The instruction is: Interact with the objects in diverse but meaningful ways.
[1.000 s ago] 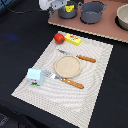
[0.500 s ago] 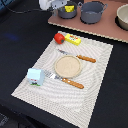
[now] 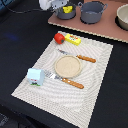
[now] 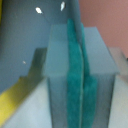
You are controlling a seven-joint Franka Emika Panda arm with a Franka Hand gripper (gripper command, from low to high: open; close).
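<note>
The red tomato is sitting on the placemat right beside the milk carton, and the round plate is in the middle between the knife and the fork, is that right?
Not quite. In the exterior view the red tomato sits right beside the yellow rectangular box, at the mat's far edge. The milk carton stands apart from it, near the opposite edge of the placemat. The round plate does lie in the middle between the knife and the fork.

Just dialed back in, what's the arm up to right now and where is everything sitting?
The gripper is at the back of the scene over a grey pot holding something yellow, beside a second grey pot. Whether it grips anything can't be told; the wrist view is a blur. On the striped placemat, the red tomato touches the yellow box, the milk carton stands near the edge, and a round plate lies between two orange-handled utensils.
</note>
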